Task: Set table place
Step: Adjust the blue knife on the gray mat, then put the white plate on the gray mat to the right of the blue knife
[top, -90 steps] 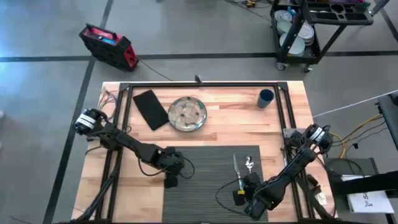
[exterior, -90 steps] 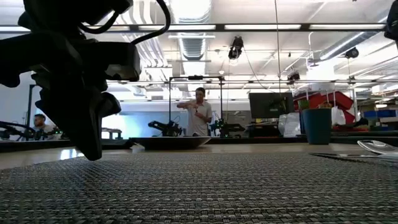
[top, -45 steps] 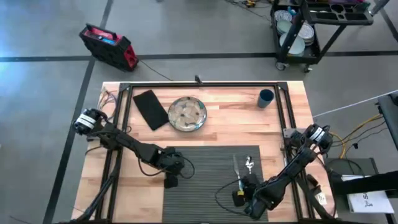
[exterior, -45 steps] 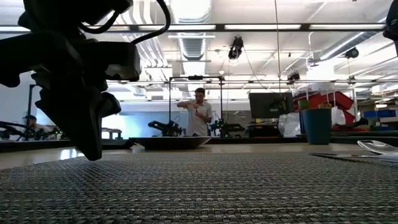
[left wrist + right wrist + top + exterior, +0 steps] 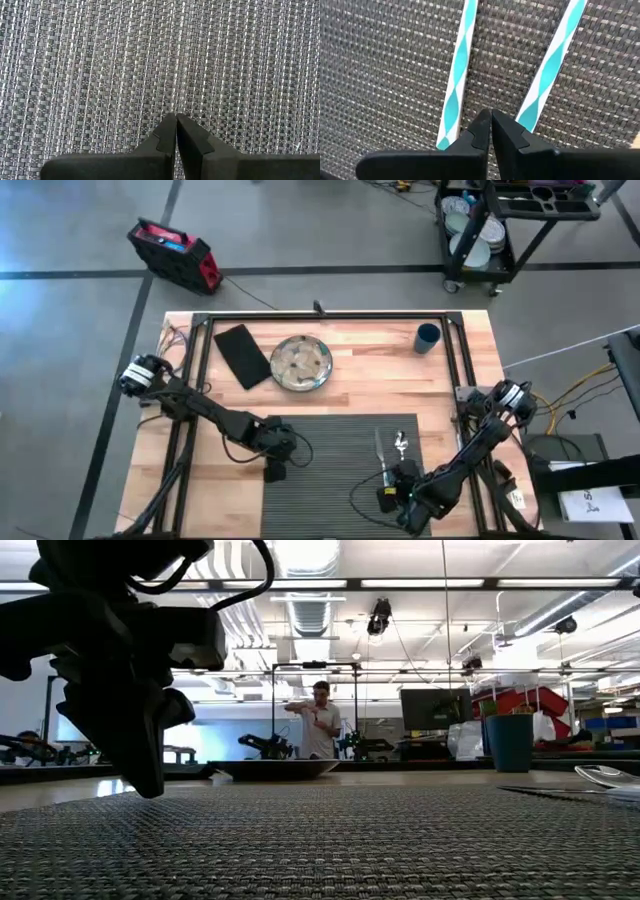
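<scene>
The left end effector [image 5: 175, 119] is pressed closed, its two dark fingers [image 5: 162, 140] meeting tip to tip with nothing between them, poised just over the woven placemat [image 5: 330, 470] near its left edge. The right end effector [image 5: 491, 116] is likewise closed and holds nothing — it sits low over the placemat's right part, between two teal-and-white striped utensil handles [image 5: 457, 80] that lie flat on the weave; its tips come near them, though whether they touch cannot be told. The placemat lies on the near middle of the wooden desk [image 5: 370, 370]. Beyond it — toward the far edge — rest a black napkin [image 5: 242, 355], a plate [image 5: 301, 363] just beside it, and a blue cup [image 5: 427, 337] well to the right.
</scene>
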Controlling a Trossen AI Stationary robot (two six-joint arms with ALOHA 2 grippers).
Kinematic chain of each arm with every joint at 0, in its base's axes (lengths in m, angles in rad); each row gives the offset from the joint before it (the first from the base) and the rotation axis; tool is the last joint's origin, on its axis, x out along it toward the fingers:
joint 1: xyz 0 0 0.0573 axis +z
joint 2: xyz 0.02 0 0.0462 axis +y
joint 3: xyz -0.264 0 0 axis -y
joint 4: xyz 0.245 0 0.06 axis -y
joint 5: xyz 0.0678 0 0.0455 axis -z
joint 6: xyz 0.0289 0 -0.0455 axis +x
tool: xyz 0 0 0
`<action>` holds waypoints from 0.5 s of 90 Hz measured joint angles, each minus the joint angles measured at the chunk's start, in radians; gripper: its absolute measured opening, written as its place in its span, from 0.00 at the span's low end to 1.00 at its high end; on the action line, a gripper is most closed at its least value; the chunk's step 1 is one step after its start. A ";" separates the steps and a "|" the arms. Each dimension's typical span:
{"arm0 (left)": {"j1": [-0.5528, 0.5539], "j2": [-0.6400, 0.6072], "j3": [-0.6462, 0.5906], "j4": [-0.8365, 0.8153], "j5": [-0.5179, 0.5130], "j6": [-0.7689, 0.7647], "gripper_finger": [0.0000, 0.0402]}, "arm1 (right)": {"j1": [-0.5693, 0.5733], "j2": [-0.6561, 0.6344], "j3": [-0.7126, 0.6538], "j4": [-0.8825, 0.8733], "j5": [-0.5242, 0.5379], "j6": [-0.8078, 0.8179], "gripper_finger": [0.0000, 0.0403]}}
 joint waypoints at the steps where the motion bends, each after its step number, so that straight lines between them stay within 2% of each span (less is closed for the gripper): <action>1: 0.000 0.000 0.000 0.000 0.000 0.000 0.00 | 0.000 0.000 0.001 -0.004 0.003 0.000 0.00; 24: 0.016 -0.007 0.003 -0.002 -0.004 0.000 0.00 | 0.000 -0.013 0.024 -0.029 0.073 -0.009 0.00; 45: 0.107 -0.100 -0.007 -0.005 -0.108 -0.074 0.00 | 0.000 -0.024 0.024 -0.050 0.099 -0.011 0.00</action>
